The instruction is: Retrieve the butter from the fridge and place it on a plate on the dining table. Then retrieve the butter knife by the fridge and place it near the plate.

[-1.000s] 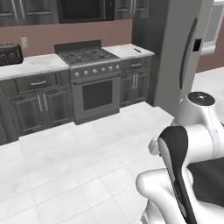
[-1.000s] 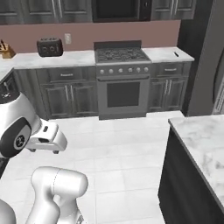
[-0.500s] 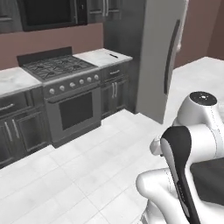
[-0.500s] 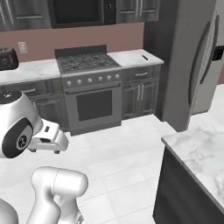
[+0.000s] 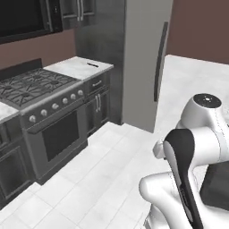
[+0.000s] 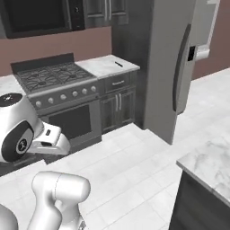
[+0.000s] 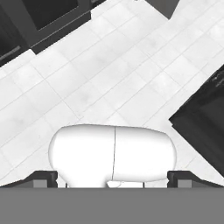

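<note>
Standing open, the fridge (image 6: pixel 168 67) is seen right of the stove (image 6: pixel 58 96). The butter knife (image 6: pixel 118 64) lies on the counter (image 5: pixel 80 67) beside it. The claw (image 7: pixel 112 178) is spread wide — empty — over floor tiles (image 7: pixel 109 70).

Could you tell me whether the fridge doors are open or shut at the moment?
Open. The fridge shows a grey door swung open in both base views, its long vertical handle lying against the front, with a white inner door shelf showing.
</note>
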You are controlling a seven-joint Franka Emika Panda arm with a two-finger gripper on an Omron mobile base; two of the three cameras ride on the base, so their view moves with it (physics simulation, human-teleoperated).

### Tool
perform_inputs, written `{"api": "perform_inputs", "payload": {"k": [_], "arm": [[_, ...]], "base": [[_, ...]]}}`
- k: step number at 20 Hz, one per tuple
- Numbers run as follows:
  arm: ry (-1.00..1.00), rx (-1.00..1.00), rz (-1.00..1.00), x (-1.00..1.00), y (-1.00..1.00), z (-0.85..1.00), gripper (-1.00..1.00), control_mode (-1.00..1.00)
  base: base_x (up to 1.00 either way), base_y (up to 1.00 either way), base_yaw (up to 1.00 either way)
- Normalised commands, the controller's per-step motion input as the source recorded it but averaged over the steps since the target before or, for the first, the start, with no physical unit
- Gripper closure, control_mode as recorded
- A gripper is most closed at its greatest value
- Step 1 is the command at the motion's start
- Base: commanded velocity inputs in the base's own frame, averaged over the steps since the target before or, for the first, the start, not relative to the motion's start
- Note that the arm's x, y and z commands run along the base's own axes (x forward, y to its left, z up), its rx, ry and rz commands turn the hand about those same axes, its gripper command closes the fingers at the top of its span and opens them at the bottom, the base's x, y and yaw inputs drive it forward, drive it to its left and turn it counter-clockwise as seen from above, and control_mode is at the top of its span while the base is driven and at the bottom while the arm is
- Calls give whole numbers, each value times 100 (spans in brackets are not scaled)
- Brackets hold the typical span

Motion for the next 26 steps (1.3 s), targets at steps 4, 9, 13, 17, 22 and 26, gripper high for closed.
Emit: {"api": "perform_inputs", "payload": {"k": [4,9,13,17,22,26], "arm": [[0,0,0,0,0,0,-100,100],[0,0,0,0,0,0,-100,100],[0,0,0,0,0,0,-100,100],[0,0,0,0,0,0,-100,100],[0,0,0,0,0,0,-100,100],[0,0,0,0,0,0,-100,100]], "base": [[100,90,-27],[100,100,-40],[100,100,-44],[100,81,-30],[100,40,-1],[100,-7,13]]}}
